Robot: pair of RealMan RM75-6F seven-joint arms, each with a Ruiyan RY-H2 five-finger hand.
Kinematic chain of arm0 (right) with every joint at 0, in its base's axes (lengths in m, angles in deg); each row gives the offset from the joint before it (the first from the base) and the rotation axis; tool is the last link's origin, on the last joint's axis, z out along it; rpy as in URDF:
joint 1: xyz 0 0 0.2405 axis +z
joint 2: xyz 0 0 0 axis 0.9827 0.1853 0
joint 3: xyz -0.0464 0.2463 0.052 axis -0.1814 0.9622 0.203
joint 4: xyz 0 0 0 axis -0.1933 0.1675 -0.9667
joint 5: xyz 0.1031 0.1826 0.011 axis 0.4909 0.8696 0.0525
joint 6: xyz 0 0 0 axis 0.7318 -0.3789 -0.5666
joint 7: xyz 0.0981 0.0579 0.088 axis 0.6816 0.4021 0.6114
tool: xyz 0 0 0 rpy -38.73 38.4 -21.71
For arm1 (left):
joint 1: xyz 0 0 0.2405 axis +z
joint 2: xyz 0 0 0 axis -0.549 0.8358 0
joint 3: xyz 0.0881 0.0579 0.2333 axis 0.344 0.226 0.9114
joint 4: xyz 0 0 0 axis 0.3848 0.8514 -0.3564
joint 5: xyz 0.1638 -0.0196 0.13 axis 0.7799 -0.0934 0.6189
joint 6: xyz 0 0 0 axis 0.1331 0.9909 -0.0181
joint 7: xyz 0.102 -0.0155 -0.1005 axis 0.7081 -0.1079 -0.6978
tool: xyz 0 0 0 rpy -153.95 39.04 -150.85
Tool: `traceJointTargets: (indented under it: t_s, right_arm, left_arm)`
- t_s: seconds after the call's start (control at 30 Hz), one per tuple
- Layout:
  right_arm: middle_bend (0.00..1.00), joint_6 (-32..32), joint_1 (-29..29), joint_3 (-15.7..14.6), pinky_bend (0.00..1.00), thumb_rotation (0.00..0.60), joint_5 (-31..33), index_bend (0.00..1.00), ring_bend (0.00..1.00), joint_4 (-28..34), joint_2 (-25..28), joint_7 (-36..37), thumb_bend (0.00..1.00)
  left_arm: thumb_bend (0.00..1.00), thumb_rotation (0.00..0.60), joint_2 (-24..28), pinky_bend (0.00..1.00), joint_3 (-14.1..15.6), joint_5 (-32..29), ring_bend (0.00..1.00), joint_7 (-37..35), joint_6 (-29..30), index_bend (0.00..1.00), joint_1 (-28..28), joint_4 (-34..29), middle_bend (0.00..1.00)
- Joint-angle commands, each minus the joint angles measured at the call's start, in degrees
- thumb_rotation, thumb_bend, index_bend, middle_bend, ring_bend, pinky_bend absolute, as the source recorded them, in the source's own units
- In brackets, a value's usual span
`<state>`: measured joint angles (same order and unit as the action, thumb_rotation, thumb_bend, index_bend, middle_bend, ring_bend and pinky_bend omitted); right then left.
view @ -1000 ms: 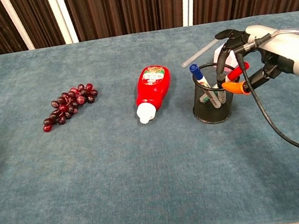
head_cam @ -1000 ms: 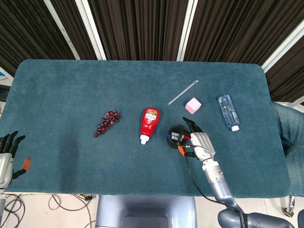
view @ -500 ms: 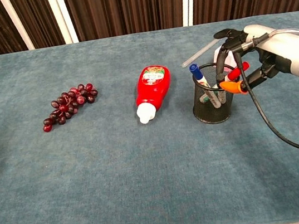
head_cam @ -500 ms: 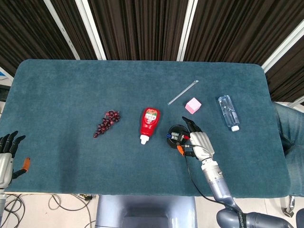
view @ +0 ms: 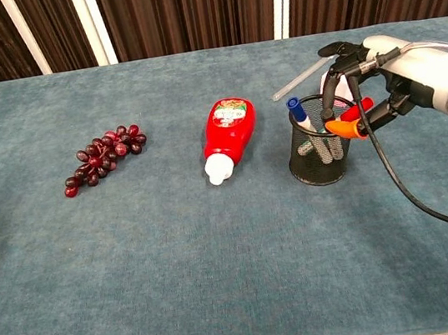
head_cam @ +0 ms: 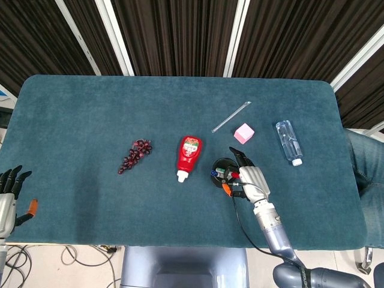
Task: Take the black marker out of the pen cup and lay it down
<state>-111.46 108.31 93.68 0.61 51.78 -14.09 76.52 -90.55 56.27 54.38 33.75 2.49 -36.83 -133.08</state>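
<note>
A black mesh pen cup [view: 316, 154] [head_cam: 221, 170] stands right of the table's middle. A blue-capped marker [view: 298, 113], a red one [view: 359, 105] and a thin black marker [view: 330, 101] stick out of it. My right hand [view: 400, 78] [head_cam: 252, 180] reaches over the cup from the right. Its dark fingers [view: 337, 51] arch over the black marker's top, and its orange-tipped thumb touches the marker at the rim, pinching it. The marker is still upright in the cup. My left hand [head_cam: 9, 201] hangs off the table's near left corner with its fingers spread, holding nothing.
A red ketchup bottle [view: 228, 137] lies just left of the cup, and a bunch of dark grapes [view: 102, 156] lies further left. Behind the cup are a pink cube [head_cam: 243, 132], a clear straw [head_cam: 231, 116] and a water bottle [head_cam: 288, 141]. A black cable [view: 404, 187] trails from the right hand.
My right hand has barely moved over the cup, and its thumb has closed in toward the black marker. The left hand has not moved.
</note>
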Motion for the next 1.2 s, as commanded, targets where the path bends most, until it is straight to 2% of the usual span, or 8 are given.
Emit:
traceJointTargets:
  t_s: [0.03, 0.33, 0.67, 0.83, 1.0, 1.2]
  right_arm:
    - [0.00, -0.34, -0.01, 0.24, 0.17, 0.600, -0.07, 0.73, 0.00, 0.24, 0.11, 0.00, 0.47]
    - [0.00, -1.54, -0.16, 2.52, 0.17, 0.600, -0.23, 0.73, 0.00, 3.63, 3.29, 1.17, 0.47]
    - [0.00, -2.61, -0.77, 6.44, 0.17, 0.600, 1.03, 0.73, 0.00, 12.15, 12.76, 0.29, 0.47]
    - [0.00, -2.38, -0.88, 9.55, 0.17, 0.600, 3.48, 0.73, 0.00, 15.24, 17.69, 1.92, 0.47]
    - [0.00, -1.56, -1.09, 11.66, 0.17, 0.600, 6.29, 0.73, 0.00, 16.30, 21.73, 3.75, 0.47]
    - [0.00, 0.25, -2.16, 11.72, 0.17, 0.600, 8.84, 0.73, 0.00, 15.75, 25.23, 7.21, 0.47]
  left_arm:
    - [0.39, 0.600, -0.01, 0.05, -0.02, -0.07, 0.02, 0.03, -0.01, 0.14, 0.01, -0.05, 0.03]
    - [0.39, 0.600, -0.01, 0.05, -0.02, -0.02, 0.02, 0.00, 0.07, 0.14, 0.04, -0.06, 0.03]
    - [0.39, 0.600, -0.14, 0.05, 0.07, 0.19, 0.02, 0.16, 0.22, 0.14, 0.09, -0.14, 0.03]
    - [0.39, 0.600, -0.13, 0.05, 0.06, 0.11, 0.02, 0.19, 0.19, 0.14, 0.10, -0.20, 0.03]
    - [0.39, 0.600, -0.15, 0.05, 0.02, 0.07, 0.02, 0.17, 0.24, 0.14, 0.12, -0.28, 0.03]
    - [0.39, 0.600, -0.15, 0.05, 0.09, 0.07, 0.02, 0.23, 0.14, 0.14, 0.11, -0.32, 0.03]
